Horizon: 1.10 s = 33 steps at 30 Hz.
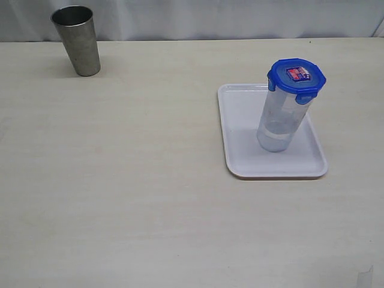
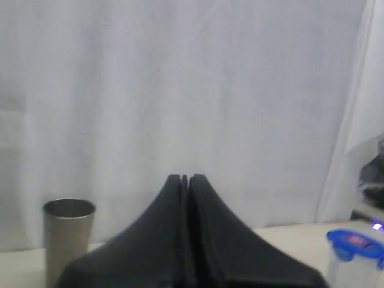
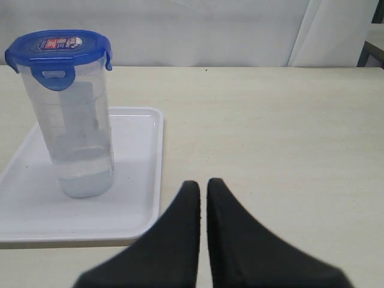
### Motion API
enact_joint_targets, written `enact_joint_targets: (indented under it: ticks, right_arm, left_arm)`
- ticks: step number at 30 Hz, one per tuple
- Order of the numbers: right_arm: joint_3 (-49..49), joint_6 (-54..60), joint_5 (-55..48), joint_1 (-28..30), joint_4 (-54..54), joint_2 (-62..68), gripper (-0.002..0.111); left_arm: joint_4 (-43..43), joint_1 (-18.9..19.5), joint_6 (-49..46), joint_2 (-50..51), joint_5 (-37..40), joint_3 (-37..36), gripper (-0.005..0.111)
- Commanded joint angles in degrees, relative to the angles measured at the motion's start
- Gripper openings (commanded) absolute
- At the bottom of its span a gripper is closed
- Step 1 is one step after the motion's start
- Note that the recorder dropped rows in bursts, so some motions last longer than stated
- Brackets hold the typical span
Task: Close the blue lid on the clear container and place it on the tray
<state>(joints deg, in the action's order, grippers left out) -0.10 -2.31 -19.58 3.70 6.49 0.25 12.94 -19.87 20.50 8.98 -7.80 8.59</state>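
Observation:
The clear container (image 1: 281, 119) stands upright on the white tray (image 1: 240, 129), with the blue lid (image 1: 296, 75) seated on its rim. The right wrist view shows the same container (image 3: 75, 129), lid (image 3: 58, 47) and tray (image 3: 135, 180). My right gripper (image 3: 203, 183) is shut and empty, above bare table beside the tray's edge, well apart from the container. My left gripper (image 2: 185, 177) is shut and empty, held up facing the backdrop; its view catches the lid (image 2: 355, 243) low at one edge. Neither gripper appears in the exterior view.
A grey tapered steel cup (image 1: 77, 39) stands at the table's far left corner, also visible as the cup (image 2: 67, 237) in the left wrist view. A white curtain (image 1: 198, 18) hangs behind the table. The beige tabletop (image 1: 120, 180) stretches wide to the tray's left.

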Motion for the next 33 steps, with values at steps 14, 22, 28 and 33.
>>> enact_joint_targets:
  ticks: [14,22,28,33]
  right_arm:
    - [0.10,-0.08,-0.02,0.18,-0.29,-0.25,0.004]
    - [0.10,-0.08,-0.02,0.18,-0.29,-0.25,0.004]
    - [0.10,-0.08,-0.02,0.18,-0.29,-0.25,0.004]
    - [0.10,-0.08,-0.02,0.18,-0.29,-0.25,0.004]
  left_arm:
    - [-16.22,20.55,-26.48,-8.98,25.96,-8.59,0.000]
    - [-16.24,20.55,-24.69,-8.98,26.29,-8.59,0.000]
    - [-16.24,20.55,-23.27,-8.98,26.40,-8.59,0.000]
    - [-16.24,20.55,-23.27,-8.98,26.40,-8.59,0.000]
